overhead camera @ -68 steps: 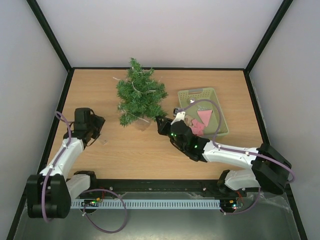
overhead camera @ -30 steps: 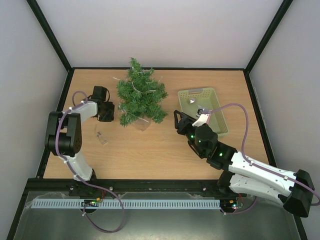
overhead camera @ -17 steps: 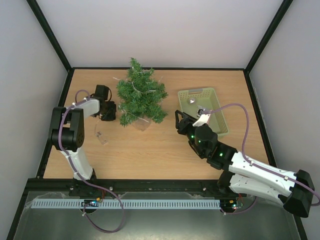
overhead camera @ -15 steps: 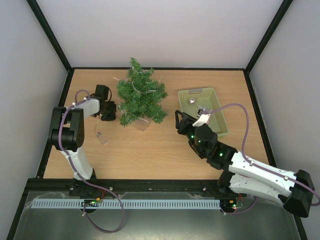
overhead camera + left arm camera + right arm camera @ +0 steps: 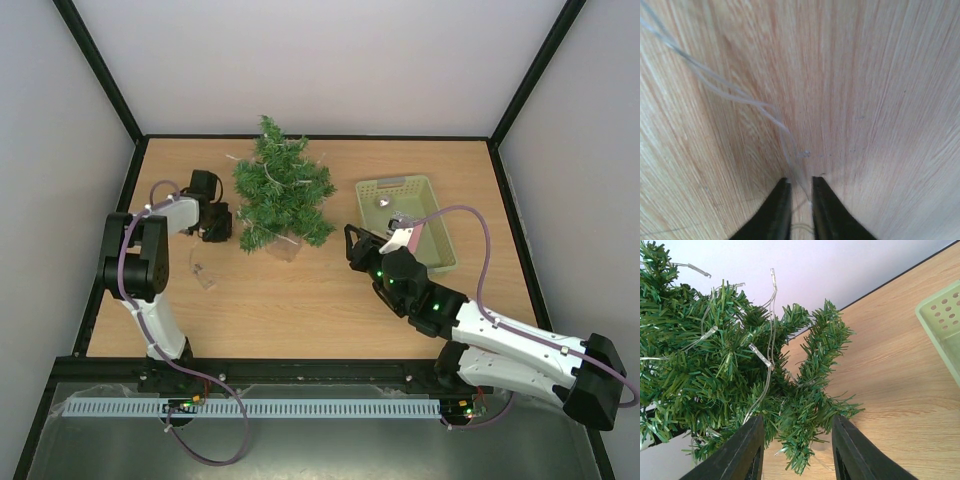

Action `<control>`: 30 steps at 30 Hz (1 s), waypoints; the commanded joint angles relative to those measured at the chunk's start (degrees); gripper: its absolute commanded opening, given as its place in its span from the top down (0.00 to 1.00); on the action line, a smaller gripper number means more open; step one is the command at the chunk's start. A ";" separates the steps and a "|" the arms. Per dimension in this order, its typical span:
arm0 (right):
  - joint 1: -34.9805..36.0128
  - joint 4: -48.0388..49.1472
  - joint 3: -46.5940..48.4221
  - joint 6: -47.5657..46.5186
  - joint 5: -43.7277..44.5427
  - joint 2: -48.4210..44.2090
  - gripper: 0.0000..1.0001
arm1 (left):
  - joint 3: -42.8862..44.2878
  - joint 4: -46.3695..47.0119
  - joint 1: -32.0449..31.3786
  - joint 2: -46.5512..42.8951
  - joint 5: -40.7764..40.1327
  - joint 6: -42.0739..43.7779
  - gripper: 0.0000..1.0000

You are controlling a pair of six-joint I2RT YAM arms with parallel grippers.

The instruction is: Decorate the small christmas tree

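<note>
We see right gripper (image 5: 797,420) nearest, its fingers (image 5: 747,455) moderately apart, empty, pointing at lower branches of the small christmas tree (image 5: 282,195). Left gripper (image 5: 799,182) is low over the bench (image 5: 300,300), fingers (image 5: 777,212) a narrow slit apart w/ thin clear wire (image 5: 740,97) running between. Tree sits toward the back, left of centre, w/ pale green basket (image 5: 390,183) to its right.

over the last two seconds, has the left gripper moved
Yes. The left gripper swung rightward from near the table's left edge to beside the small christmas tree.
</note>
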 commanded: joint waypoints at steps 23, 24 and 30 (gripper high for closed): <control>0.03 -2.20 -1.58 2.53 0.10 -1.65 0.63 | -14.04 -11.04 -0.25 -34.33 -3.06 10.60 0.98; 0.01 -2.18 -1.62 2.56 0.08 -1.61 0.63 | -13.57 -12.20 -0.22 -36.32 -3.51 11.06 0.98; 0.01 -1.44 -1.84 1.24 0.29 -1.47 0.61 | -14.56 -15.84 -0.75 -45.52 -3.55 11.76 0.98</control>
